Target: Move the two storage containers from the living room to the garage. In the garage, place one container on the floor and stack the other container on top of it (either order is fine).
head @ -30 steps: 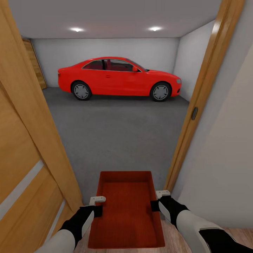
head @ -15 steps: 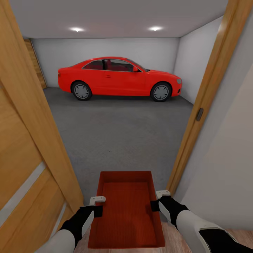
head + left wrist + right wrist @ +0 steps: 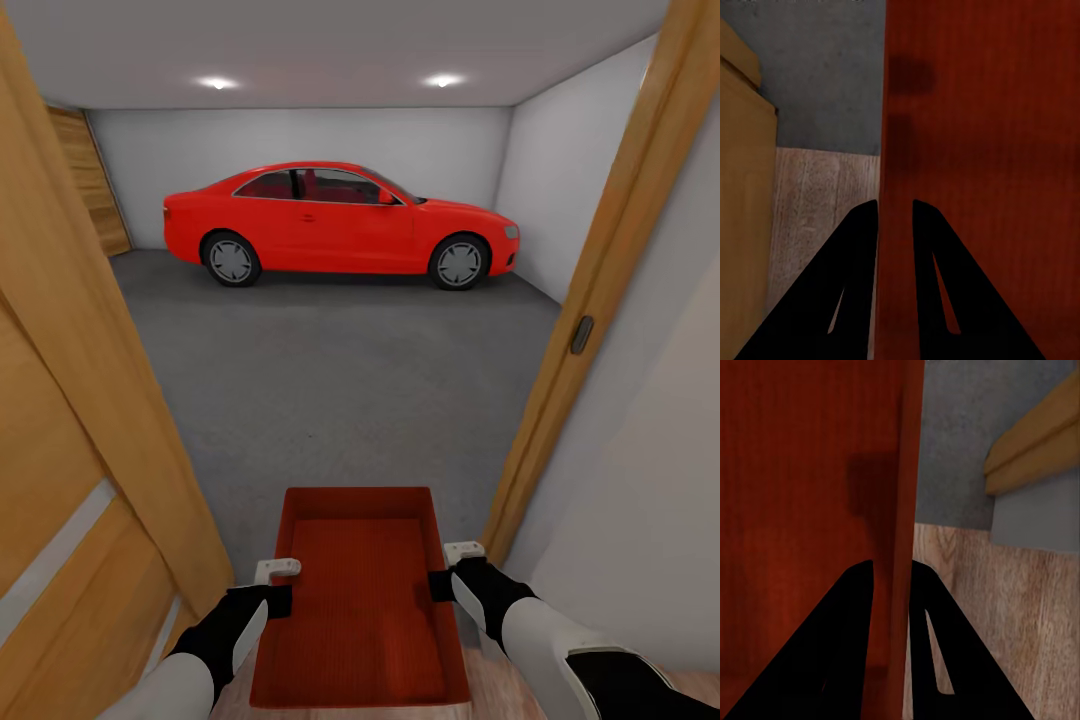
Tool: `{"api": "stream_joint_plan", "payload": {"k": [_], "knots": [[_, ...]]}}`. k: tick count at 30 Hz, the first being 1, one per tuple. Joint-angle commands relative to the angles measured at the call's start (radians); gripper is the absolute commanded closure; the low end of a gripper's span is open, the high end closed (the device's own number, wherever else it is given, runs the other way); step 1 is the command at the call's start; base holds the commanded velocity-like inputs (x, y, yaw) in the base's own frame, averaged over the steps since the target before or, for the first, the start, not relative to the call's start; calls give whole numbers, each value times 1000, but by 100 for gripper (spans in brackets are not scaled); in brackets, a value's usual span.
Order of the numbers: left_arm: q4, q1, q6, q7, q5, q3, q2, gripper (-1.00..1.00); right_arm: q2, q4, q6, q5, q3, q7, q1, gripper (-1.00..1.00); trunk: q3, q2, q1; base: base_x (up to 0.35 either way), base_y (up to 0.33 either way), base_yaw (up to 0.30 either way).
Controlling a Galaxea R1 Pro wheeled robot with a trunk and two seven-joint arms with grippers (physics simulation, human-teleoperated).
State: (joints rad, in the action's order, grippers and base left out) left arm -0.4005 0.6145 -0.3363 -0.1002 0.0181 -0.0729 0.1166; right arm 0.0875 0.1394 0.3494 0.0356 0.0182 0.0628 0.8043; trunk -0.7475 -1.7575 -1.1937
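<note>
I carry one storage container (image 3: 360,600) through the doorway; left end effector (image 3: 277,570) and right end effector (image 3: 463,550) pinch its side walls, wide grey floor (image 3: 340,380) open ahead.

**Three cameras at the garage doorway**

The head camera looks forward and down through the door frame (image 3: 610,290) toward a distant red car (image 3: 335,222). Each wrist camera sits close, sighting along its fingers at one side wall of the storage container (image 3: 362,590), which all three views share.
</note>
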Motion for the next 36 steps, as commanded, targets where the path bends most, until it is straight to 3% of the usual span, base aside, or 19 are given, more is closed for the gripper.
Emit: {"api": "stream_joint_plan", "payload": {"k": [1, 36], "knots": [[2, 0, -15, 5, -29, 18, -12, 100, 0, 5, 5, -20, 58, -4, 1, 100, -1, 0, 0, 215, 0, 0], [2, 0, -15, 5, -29, 19, -12, 100, 0, 5, 5, -20, 58, -4, 1, 100, -1, 0, 0, 166, 0, 0]]}}
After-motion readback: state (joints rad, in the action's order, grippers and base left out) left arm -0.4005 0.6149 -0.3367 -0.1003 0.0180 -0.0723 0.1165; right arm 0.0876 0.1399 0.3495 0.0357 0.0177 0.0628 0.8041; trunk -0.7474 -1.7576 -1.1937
